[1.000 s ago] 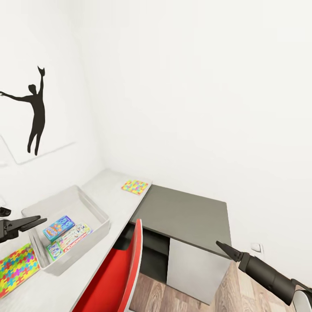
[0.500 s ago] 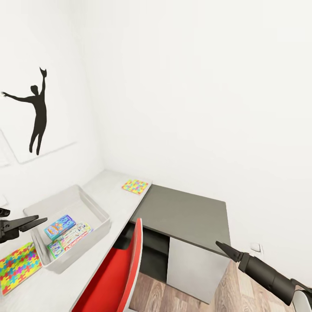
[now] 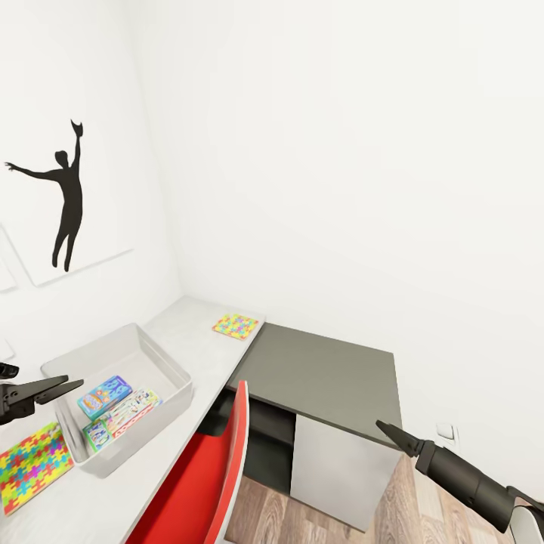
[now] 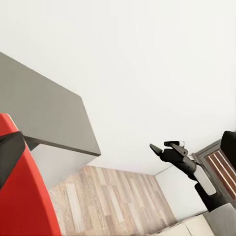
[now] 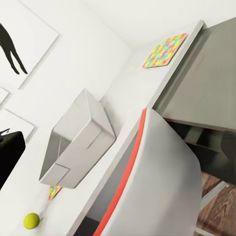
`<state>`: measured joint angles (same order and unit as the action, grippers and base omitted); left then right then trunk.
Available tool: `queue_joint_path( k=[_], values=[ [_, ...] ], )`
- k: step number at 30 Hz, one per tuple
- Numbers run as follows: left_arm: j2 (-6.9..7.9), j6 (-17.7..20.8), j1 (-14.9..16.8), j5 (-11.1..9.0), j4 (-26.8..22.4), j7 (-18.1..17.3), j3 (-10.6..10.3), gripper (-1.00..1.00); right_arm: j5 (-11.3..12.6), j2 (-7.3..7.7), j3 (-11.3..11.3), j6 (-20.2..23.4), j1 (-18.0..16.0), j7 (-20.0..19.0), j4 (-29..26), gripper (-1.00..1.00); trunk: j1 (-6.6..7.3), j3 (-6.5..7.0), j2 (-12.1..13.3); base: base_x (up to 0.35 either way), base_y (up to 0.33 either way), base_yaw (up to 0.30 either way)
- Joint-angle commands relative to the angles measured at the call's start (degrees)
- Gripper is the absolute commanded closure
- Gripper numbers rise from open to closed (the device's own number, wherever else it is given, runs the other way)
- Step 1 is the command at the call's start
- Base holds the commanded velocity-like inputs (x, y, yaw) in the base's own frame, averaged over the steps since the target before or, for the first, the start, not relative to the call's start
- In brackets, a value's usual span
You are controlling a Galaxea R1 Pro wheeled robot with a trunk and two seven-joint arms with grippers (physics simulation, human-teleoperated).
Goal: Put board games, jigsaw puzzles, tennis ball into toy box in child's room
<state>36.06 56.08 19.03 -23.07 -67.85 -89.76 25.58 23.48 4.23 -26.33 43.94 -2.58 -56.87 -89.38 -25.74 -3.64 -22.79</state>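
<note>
The toy box (image 3: 125, 397) is set on the pale table (image 3: 193, 321), near the wall with the dancer picture (image 3: 64, 200). Three board games are seen lying flat on its floor: a blue one (image 3: 104, 396), and beside it a white-green one with a red strip (image 3: 130, 410) and a green one (image 3: 94, 434). One jigsaw puzzle (image 3: 32, 467) lies on the table just beside the box, on the near side, directly under the left gripper (image 3: 64, 388). That gripper is held above the box's near corner, touching nothing; its fingers are seen side-on as nearly together, but how far they stand apart cannot be told. A second jigsaw puzzle (image 3: 235, 326) lies at the table's far end, beside the dark grey cabinet top (image 3: 325, 374), well apart from both grippers. In the right wrist view the tennis ball (image 5: 31, 221) is found on the table on the near side of the box. The right gripper (image 3: 387, 433) is held low over the wood floor past the cabinet, to the right of the red chair (image 3: 211, 476); its jaw gap cannot be told.
</note>
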Motion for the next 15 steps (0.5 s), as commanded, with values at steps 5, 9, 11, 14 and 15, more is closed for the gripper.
queue_joint_path(
  k=[5, 9, 11, 14, 15],
  values=[
    [0.0, 0.61, 0.05, 0.05, 0.0, -0.24, -0.01, -1.0, 0.11, -0.01, -0.04, 0.31, -0.05, -0.08, -0.01, -1.0, -0.04, 0.18, -0.13, 0.0, 0.0, 0.0],
    [-0.05, 0.61, 0.05, 0.0, 0.0, -0.24, -0.05, -1.0, 0.2, 0.06, -0.04, 0.32, -0.05, -0.08, -0.01, -1.0, -0.04, 0.25, -0.13, 0.0, 0.0, 0.0],
    [-0.08, 0.61, 0.05, -0.01, 0.0, -0.24, -0.05, -1.0, 0.19, 0.06, -0.04, 0.33, -0.05, -0.08, -0.01, -1.0, -0.04, 0.26, -0.13, 0.0, 0.0, 0.0],
    [-0.1, 0.61, 0.05, -0.06, 0.0, -0.24, -0.06, -1.0, 0.19, 0.07, -0.04, 0.3, -0.05, -0.08, -0.01, -1.0, -0.04, 0.27, -0.13, 0.0, 0.0, 0.0],
    [-0.1, 0.61, 0.05, -0.08, 0.0, -0.24, -0.06, -1.0, 0.16, 0.07, -0.04, 0.3, -0.05, -0.08, -0.01, -1.0, -0.04, 0.28, -0.13, 0.0, 0.0, 0.0]
  ],
)
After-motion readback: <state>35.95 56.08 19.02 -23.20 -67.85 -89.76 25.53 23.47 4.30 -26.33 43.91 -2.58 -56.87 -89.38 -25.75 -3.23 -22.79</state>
